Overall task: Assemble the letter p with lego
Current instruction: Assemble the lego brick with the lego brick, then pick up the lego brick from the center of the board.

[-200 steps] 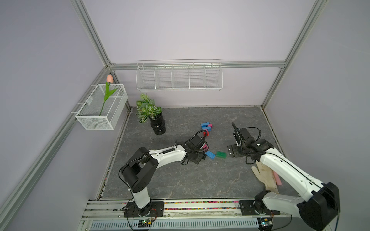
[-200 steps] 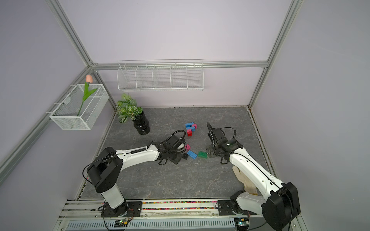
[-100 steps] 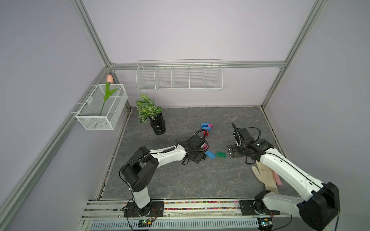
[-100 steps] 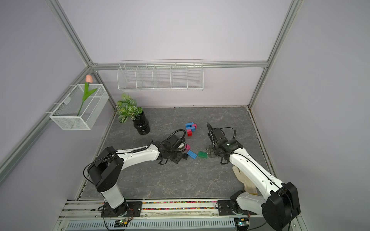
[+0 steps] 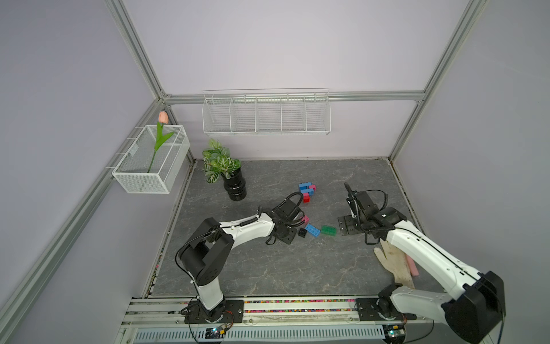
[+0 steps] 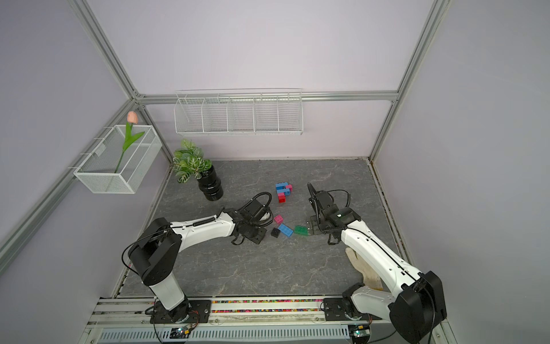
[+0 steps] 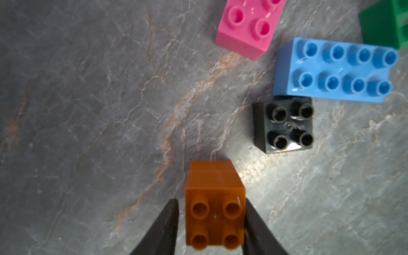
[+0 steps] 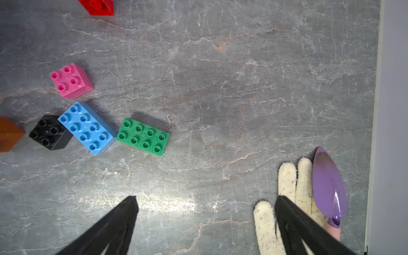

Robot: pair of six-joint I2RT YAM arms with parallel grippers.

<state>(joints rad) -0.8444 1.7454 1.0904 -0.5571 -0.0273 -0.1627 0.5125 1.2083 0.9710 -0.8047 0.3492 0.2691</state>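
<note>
In the left wrist view my left gripper [image 7: 210, 201] is open around an orange square lego [image 7: 215, 205] that stands on the floor; one finger touches its side, and a thin gap shows at the other. Just ahead lie a black square lego [image 7: 283, 125], a light blue oblong one [image 7: 335, 70], a pink square one [image 7: 248, 26] and a green one [image 7: 386, 22]. In both top views the left gripper [image 5: 287, 235] hides the orange brick. A joined blue, pink and red lego cluster [image 5: 306, 190] lies farther back. My right gripper [image 8: 205, 197] is open and empty over bare floor, to the right of the green brick [image 5: 328, 230].
A white work glove [image 8: 287, 176] and a purple trowel [image 8: 329, 185] lie near the right wall, under my right arm. A potted plant [image 5: 235, 184] stands at the back left. Wire baskets [image 5: 266, 116] hang on the back and left walls.
My left gripper's jaws have spread a little off the orange brick. Both arms and the loose bricks stay where they were.
</note>
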